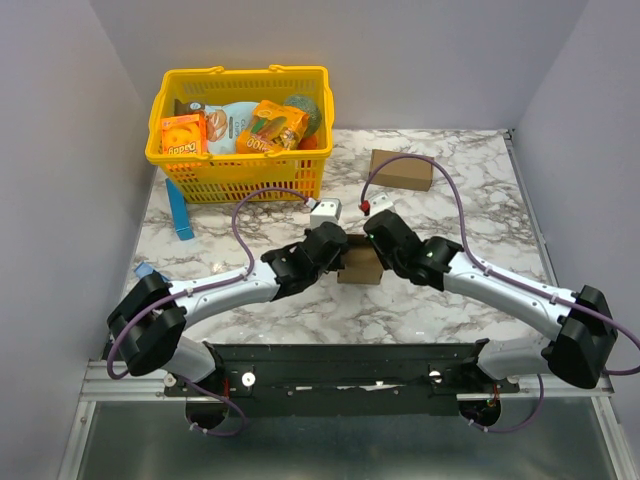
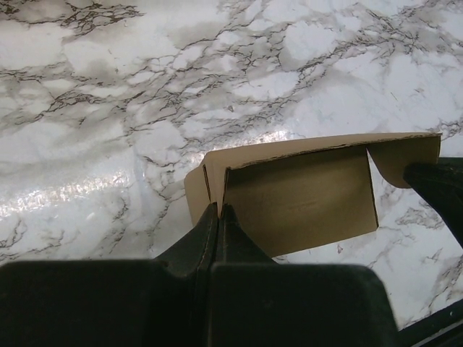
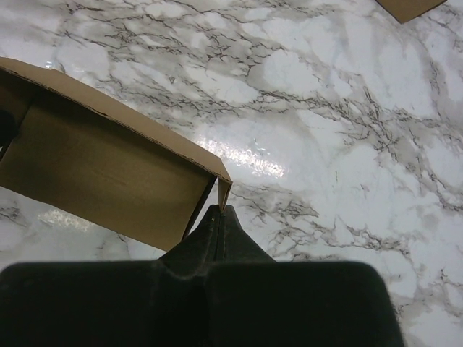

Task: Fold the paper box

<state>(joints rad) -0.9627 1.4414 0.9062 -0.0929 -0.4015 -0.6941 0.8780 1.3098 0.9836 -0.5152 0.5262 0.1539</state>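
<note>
The paper box (image 1: 360,266), plain brown and partly opened, hangs between both arms at the middle of the marble table. In the left wrist view the box (image 2: 300,195) shows its open inside, and my left gripper (image 2: 219,210) is shut on the thin edge of its left wall. The right wrist view shows the box (image 3: 101,173) from the other end, with my right gripper (image 3: 222,207) shut on its right side wall. From above, the left gripper (image 1: 335,246) and right gripper (image 1: 377,242) close in on the box from either side and hide much of it.
A yellow basket (image 1: 240,76) with orange snack boxes (image 1: 183,135) stands at the back left. A longer brown carton (image 1: 402,170) lies at the back right. A blue strip (image 1: 178,210) and a small blue piece (image 1: 325,212) lie near the basket.
</note>
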